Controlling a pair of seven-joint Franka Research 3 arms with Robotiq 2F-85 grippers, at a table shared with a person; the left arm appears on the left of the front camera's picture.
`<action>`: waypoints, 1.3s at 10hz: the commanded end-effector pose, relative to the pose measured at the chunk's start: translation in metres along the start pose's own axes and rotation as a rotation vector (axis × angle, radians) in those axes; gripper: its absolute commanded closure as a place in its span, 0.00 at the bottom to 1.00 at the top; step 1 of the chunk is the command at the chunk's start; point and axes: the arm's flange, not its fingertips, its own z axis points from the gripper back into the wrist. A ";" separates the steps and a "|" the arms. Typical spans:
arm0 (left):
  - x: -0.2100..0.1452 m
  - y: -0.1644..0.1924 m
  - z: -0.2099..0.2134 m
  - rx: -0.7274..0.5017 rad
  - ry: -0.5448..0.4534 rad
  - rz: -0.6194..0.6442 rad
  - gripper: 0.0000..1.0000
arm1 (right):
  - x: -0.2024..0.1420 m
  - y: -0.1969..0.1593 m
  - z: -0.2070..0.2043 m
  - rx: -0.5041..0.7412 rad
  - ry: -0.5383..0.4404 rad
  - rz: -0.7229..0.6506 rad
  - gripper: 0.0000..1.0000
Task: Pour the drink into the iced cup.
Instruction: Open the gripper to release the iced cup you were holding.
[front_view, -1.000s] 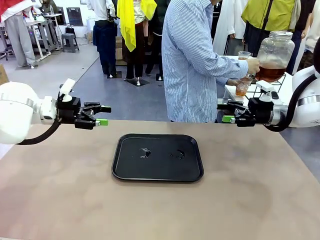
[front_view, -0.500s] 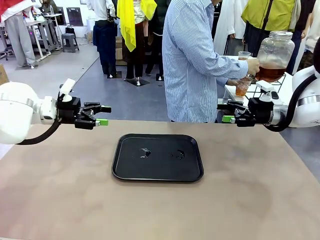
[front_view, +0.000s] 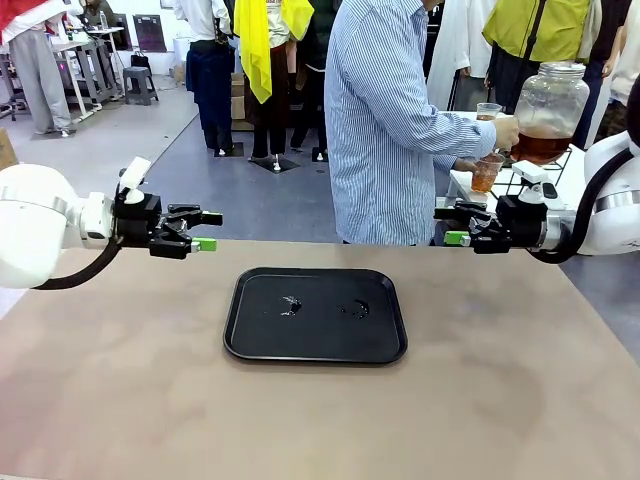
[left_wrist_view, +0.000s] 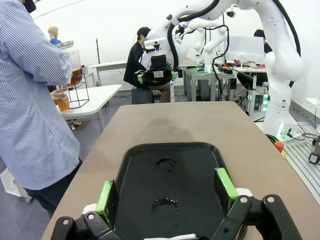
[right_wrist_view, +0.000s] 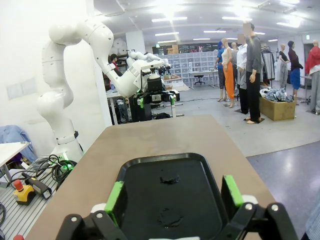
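Observation:
Right of centre, a person in a striped shirt (front_view: 385, 120) stands turned to a side table. One hand holds a clear cup (front_view: 487, 172) with amber drink under a big glass jar (front_view: 550, 105). The jar's bottom holds the same amber drink (front_view: 541, 148). From the left wrist view the jar (left_wrist_view: 72, 60) and the cup (left_wrist_view: 62, 102) are at far left. My left gripper (front_view: 205, 230) hovers open at the table's far left edge. My right gripper (front_view: 452, 225) hovers open at the far right. Both are bare and aimed over the black tray (front_view: 320, 335).
The tray (left_wrist_view: 200, 165) (right_wrist_view: 200, 175) lies mid-table with a few wet drops on it. A second clear cup (front_view: 488, 110) stands by the jar. Bare brown tabletop (front_view: 150, 400) surrounds the tray. Mannequins stand farther back.

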 end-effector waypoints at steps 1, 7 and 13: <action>0.001 0.000 -0.001 -0.001 -0.001 0.006 0.00 | 0.004 -0.001 -0.001 0.010 0.004 -0.009 0.00; 0.001 0.000 -0.001 -0.001 -0.001 0.006 0.00 | 0.004 -0.001 -0.001 0.010 0.004 -0.009 0.00; 0.001 0.000 -0.001 -0.001 -0.001 0.006 0.00 | 0.004 -0.001 -0.001 0.010 0.004 -0.009 0.00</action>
